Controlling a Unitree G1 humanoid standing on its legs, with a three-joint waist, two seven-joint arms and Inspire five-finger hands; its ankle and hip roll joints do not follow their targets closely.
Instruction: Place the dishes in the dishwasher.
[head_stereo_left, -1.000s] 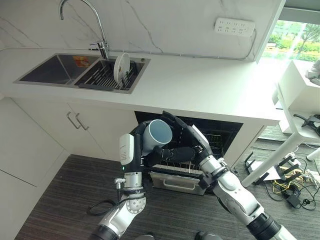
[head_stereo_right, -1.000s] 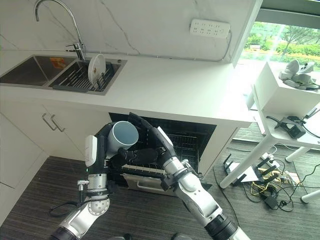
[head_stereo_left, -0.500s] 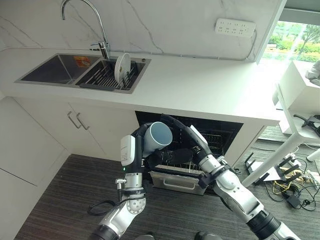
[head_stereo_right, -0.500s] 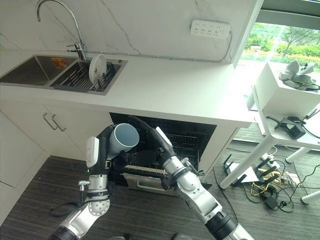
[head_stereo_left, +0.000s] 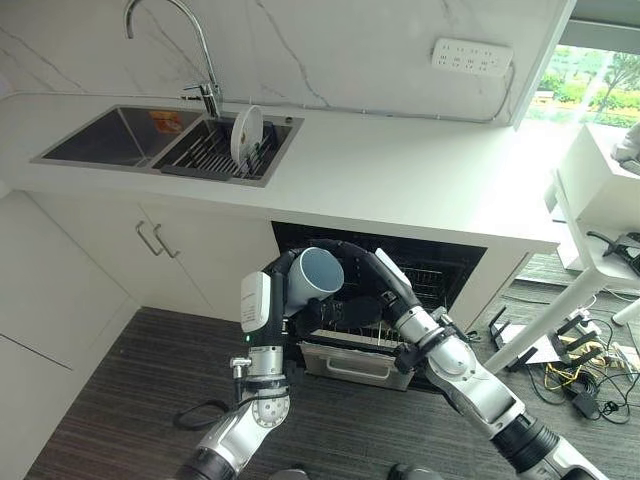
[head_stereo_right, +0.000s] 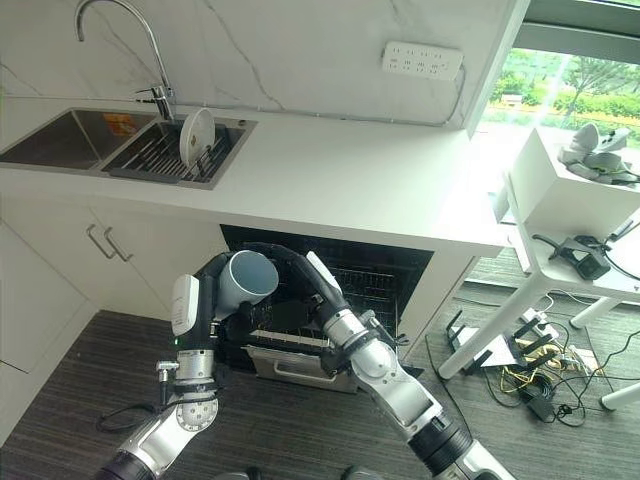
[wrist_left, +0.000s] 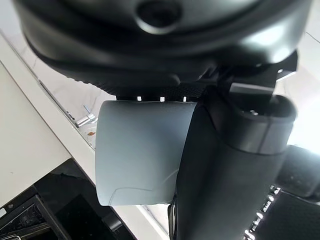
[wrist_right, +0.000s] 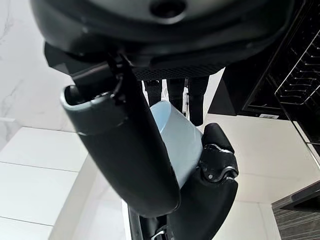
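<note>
Fingers (head_stereo_left: 283, 268) clasp tilted cup (head_stereo_left: 314, 275), mouth up-right.

Pale cup (wrist_left: 140, 150) — in left hand (wrist_left: 230, 165)

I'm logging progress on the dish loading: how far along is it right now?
Done: the dishwasher is open, its rack pulled out. In hand: the left hand grips a light blue cup above the rack, the right hand arched over it. Left: racking the cup and fetching the white plate standing in the sink rack.
</note>
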